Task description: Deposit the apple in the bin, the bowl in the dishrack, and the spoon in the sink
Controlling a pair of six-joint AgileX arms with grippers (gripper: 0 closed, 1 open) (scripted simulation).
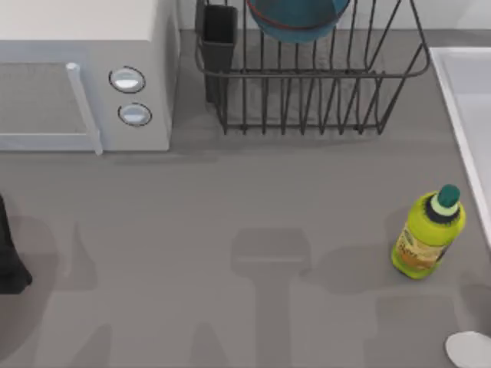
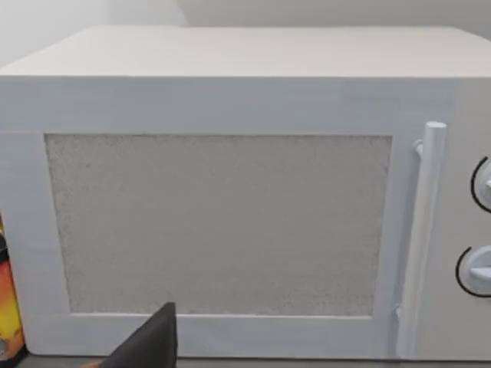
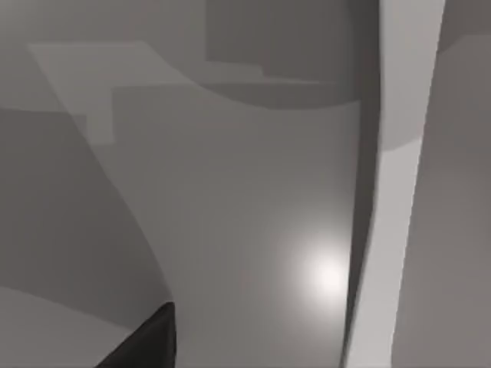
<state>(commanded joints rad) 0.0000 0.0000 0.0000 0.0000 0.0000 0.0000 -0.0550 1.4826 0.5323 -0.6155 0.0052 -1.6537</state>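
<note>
The teal-blue bowl (image 1: 298, 19) with its reddish-brown rim sits inside the black wire dishrack (image 1: 322, 84) at the back of the table. The white sink (image 1: 472, 115) runs along the right edge. A pale white rounded shape (image 1: 469, 349) lies at the front right corner; it may be the spoon, but I cannot tell. The apple and the bin are out of view. My left arm (image 1: 9, 264) is at the left edge, and a dark part of my left gripper (image 2: 149, 346) faces the microwave. A dark part of my right gripper (image 3: 146, 343) hangs over grey table beside the sink's rim (image 3: 383, 230).
A white microwave (image 1: 84, 77) with two round knobs fills the back left. A yellow-green bottle (image 1: 428, 234) stands near the sink. A dark cutlery cup (image 1: 219, 46) sits at the rack's left corner. An orange object (image 2: 8, 307) shows beside the microwave.
</note>
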